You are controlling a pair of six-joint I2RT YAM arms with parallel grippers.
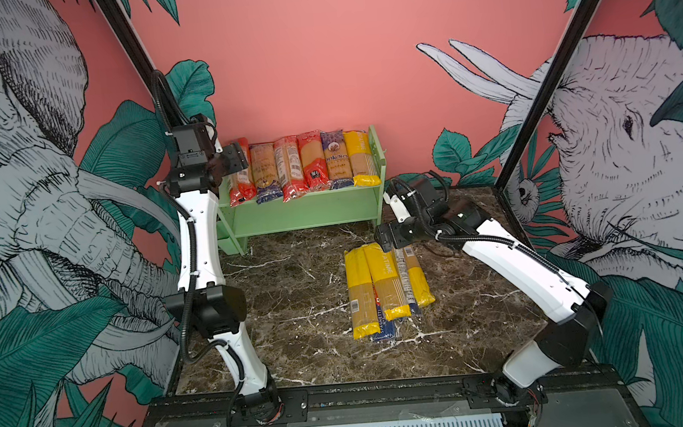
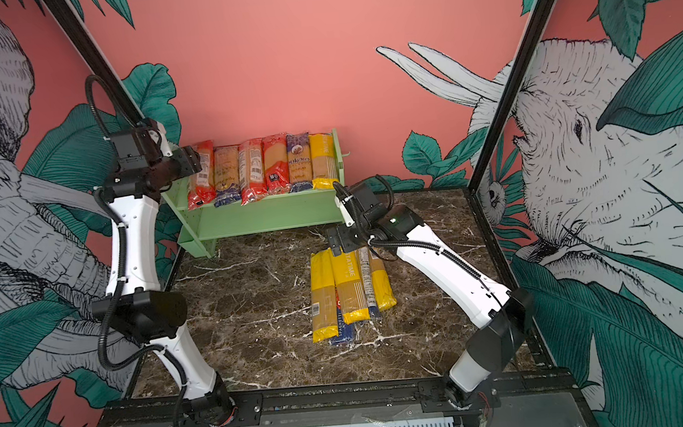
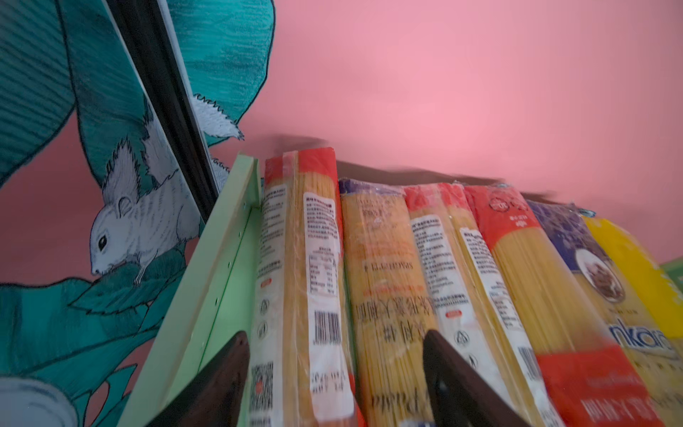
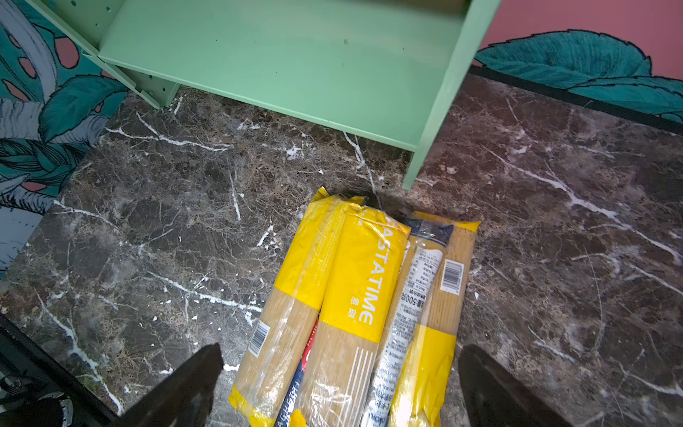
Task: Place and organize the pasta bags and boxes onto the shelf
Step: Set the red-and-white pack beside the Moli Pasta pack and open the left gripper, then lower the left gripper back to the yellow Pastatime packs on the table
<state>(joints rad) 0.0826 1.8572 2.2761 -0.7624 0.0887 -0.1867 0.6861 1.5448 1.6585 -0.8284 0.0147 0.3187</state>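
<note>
mint-green shelf [image 1: 310,210], far side, holds six pasta packs [image 1: 302,165] in a row on top; left gripper [image 3: 335,334], jaws apart, straddles the leftmost. right gripper [image 4: 340,349] hangs wide open over a pile of packs [image 1: 387,286] on the marble table [image 1: 297,309].

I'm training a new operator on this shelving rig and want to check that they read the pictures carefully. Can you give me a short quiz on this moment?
1. How many packs lie in the row of packs on the top board of the shelf? A four, B six, C nine.
2. True or false: the right gripper is shut on the pile lying on the table.
3. Which gripper is up at the shelf's row of packs?

Key: 1 B. 2 false, its jaws stand open above the pile. 3 the left gripper.
</note>
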